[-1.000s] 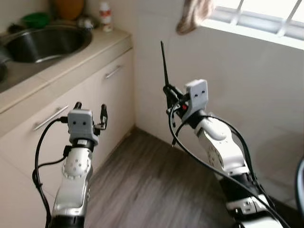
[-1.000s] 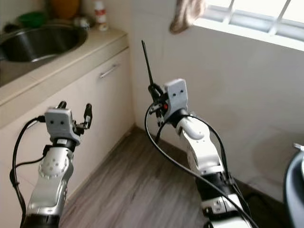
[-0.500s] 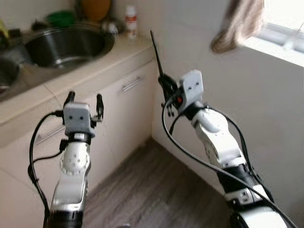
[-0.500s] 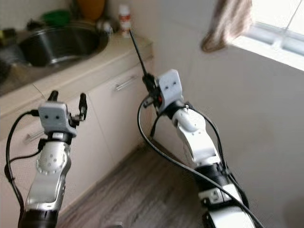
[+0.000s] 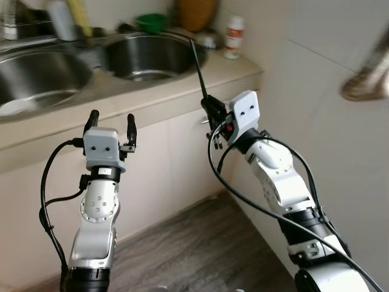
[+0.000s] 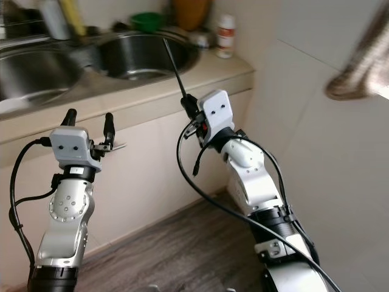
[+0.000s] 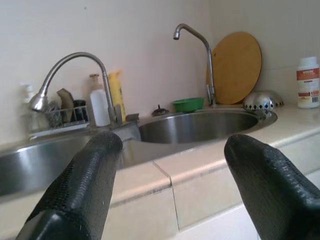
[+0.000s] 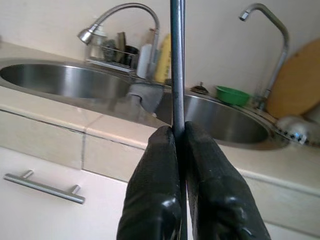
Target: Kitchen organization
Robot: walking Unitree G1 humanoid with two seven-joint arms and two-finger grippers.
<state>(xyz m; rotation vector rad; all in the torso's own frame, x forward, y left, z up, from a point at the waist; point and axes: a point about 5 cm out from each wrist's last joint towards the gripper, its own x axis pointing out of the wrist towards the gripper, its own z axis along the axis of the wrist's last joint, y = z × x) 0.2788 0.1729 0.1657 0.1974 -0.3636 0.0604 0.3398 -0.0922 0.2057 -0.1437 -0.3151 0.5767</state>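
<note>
Your right gripper (image 8: pixel 180 150) is clamped on a thin dark rod (image 5: pixel 199 67), fingers pressed tight to either side of it. The rod stands nearly upright, its long axis leaning a little toward your left, its free tip pointing up in front of the right sink (image 5: pixel 155 55). Your left gripper (image 5: pixel 110 118) is raised before the table (image 5: pixel 182 85) edge, fingers spread wide, holding nothing.

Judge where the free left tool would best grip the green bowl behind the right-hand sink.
Judgement: the green bowl is best taken by its rim, from above and the front. It sits upright and open-topped, with a faucet and a round wooden board to its right. The left tool is open, short of the counter.
</note>
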